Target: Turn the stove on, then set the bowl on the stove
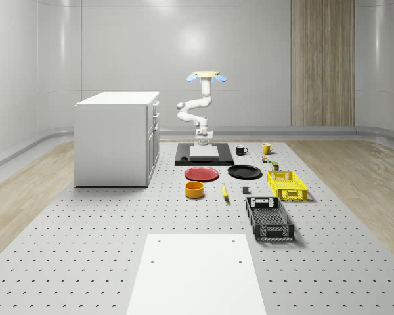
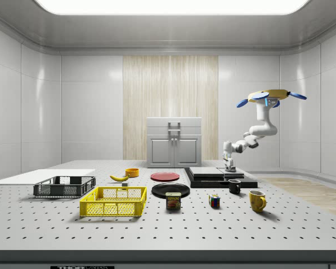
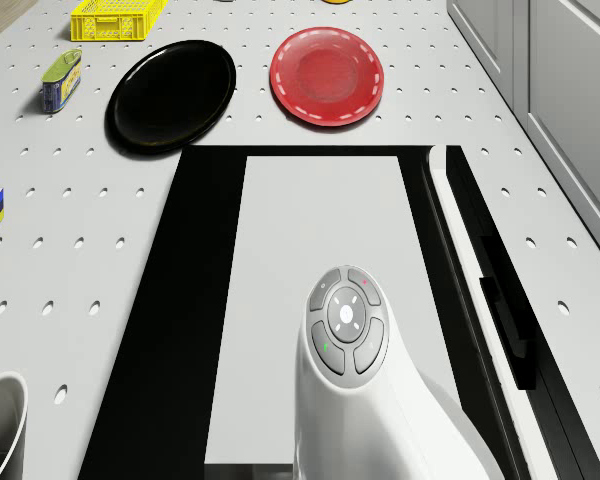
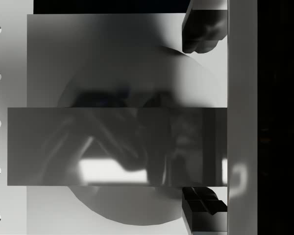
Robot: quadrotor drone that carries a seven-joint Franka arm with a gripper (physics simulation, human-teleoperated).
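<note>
The stove (image 1: 181, 159) is a flat black base with a pale grey plate (image 3: 310, 240) on top, at the far end of the table beside the cabinet. The drone (image 1: 206, 76) hovers above it, and its white arm (image 2: 249, 140) bends down to the plate. My gripper (image 1: 203, 140) hangs just over the plate (image 4: 112, 58), open, its two dark fingertips (image 4: 206, 29) wide apart near the plate's edge by the black rim (image 4: 279, 117), holding nothing. The orange bowl (image 1: 195, 189) stands on the table in front of the stove, past the red plate; the side view has this bowl (image 2: 132, 172) at the left.
A red plate (image 3: 327, 75) and a black plate (image 3: 170, 95) lie before the stove. A white cabinet (image 1: 117, 138) stands at its side. Mugs (image 2: 257, 200), a can (image 2: 173, 201), a cube (image 2: 214, 201), a banana (image 1: 224, 191), a yellow crate (image 1: 287, 184) and a black crate (image 1: 269, 218) are spread about.
</note>
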